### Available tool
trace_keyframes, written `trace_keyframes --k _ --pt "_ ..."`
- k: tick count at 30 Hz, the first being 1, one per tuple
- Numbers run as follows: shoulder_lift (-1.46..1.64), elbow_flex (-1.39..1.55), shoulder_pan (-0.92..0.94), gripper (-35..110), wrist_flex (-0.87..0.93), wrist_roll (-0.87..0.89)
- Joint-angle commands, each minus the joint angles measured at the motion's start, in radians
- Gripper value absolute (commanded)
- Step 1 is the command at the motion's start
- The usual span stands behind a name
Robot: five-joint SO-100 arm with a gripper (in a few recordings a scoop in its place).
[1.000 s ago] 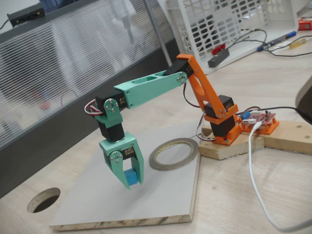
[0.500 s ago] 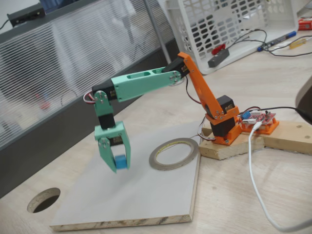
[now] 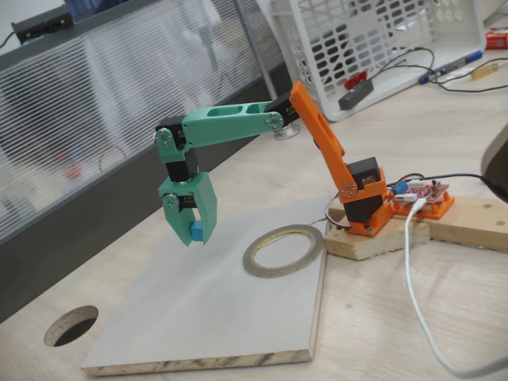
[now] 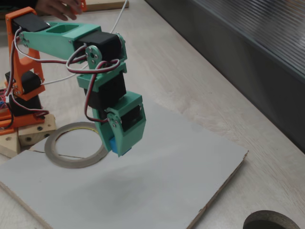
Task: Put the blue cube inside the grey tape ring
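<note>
Blue cube (image 3: 195, 231) pinched in gripper (image 3: 196, 235), still at the same height, nearer grey tape ring (image 3: 283, 250); carry under way.

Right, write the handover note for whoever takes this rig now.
Claw: shut on the blue cube, held in the air above the grey board, clear of its surface.
Grey tape ring: lying flat on the board, near the arm's orange base; its centre is empty. In the first fixed view the claw hangs to the left of the ring, not over it.
Done: cube picked up and lifted.
Left: carry the cube over the ring's hollow, lower it, open the claw and leave the cube inside.
</note>
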Motion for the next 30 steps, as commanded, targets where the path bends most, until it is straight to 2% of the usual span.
trace_keyframes --k 1,5,12,19,30 --pt "0.066 0.061 0.023 12 0.008 0.009" --pt "0.103 0.264 0.023 12 0.006 0.009" --pt "0.489 0.54 0.023 12 0.006 0.009" --pt "0.726 0.874 0.028 12 0.005 0.009" --pt "0.753 0.928 0.028 12 0.008 0.012"
